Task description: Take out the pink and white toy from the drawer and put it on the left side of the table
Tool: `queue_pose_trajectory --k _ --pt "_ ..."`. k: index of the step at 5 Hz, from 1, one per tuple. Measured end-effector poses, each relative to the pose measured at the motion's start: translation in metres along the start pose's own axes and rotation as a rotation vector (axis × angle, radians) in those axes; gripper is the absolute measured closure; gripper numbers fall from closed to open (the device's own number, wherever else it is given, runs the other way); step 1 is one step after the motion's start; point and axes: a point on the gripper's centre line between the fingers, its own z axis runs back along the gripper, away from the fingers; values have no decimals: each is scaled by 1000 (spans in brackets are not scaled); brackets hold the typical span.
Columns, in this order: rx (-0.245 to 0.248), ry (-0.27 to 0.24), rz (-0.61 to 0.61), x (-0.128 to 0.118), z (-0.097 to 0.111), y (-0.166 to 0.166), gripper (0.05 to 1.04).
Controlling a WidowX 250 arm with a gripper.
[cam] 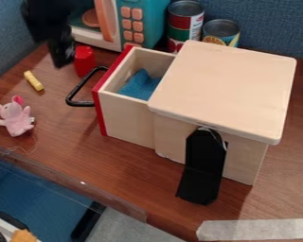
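Pink and white toy (pixel 15 116) rests on the brown table (pixel 110 165), at the left of the view, near the table's front edge and well apart from the drawer (pixel 129 118). Its 2 ears point toward the back, and it lies outside the drawer, with nothing holding it. The black gripper (pixel 62 60) hangs at the upper left, farther back than the toy; it is blurred, so I cannot tell how far open it is or whether it has hold of anything. Just beside it in the view is 1 red object (pixel 84 60), and between them and the toy lies 1 small yellow piece (pixel 34 81). The drawer is pulled partly out of the wooden box (pixel 227 80), its red front and black handle (pixel 80 90) facing left, with blue cloth (pixel 140 85) inside. Behind are a teal toy microwave (pixel 155 21) and 2 cans (pixel 184 21). 1 black piece (pixel 202 172) slants down the box's near side.
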Motion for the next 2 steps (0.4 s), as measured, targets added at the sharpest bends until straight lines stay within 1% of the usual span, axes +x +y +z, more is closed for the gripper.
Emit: queue_pose_trajectory --k 1,2 --pt "-115 80 13 1 13 9 77" --pt "-181 148 -10 -2 20 9 77"
